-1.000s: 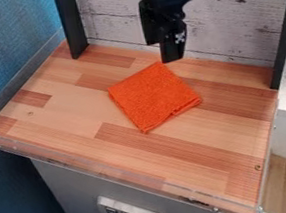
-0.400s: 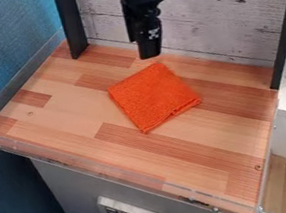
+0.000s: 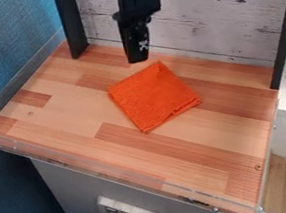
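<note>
Moved toward the left of the view since the earlier frames, with the black gripper (image 3: 138, 58) pointing down near the far edge of an orange cloth (image 3: 152, 96). Cannot tell whether set wide or narrow. Seen at an angle near the middle of the wooden counter (image 3: 72, 111), same spot as before. Backed by whitish boards (image 3: 207, 23), between black posts (image 3: 72, 25), beside a blue wall (image 3: 4, 43).
</note>
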`<state>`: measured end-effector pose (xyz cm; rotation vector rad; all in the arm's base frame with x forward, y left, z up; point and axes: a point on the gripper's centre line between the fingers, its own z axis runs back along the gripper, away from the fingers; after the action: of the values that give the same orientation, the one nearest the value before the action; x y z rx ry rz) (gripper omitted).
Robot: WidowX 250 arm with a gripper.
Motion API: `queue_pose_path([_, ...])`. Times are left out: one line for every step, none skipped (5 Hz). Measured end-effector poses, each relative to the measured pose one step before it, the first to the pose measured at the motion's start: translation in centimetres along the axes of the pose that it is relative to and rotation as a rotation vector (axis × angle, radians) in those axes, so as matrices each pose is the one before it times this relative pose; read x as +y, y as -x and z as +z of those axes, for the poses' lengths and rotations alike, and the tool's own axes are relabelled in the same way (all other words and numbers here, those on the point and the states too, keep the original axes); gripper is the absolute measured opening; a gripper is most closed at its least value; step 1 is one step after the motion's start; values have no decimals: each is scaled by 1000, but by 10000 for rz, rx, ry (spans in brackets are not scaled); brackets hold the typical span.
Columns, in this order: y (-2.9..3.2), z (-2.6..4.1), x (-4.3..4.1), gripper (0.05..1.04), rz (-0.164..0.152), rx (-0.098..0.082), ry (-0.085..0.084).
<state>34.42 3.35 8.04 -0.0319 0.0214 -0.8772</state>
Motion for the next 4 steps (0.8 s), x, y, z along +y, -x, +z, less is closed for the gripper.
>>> queue_pose_path([460, -1327, -241, 151, 162, 162, -17])
queue_pose_path([416, -1873, -189, 65, 79, 217, -3])
queue_pose_path([301, -1114, -110, 59, 69, 13, -200])
queue_pose_path([-58, -1330, 144, 59, 24, 79, -139])
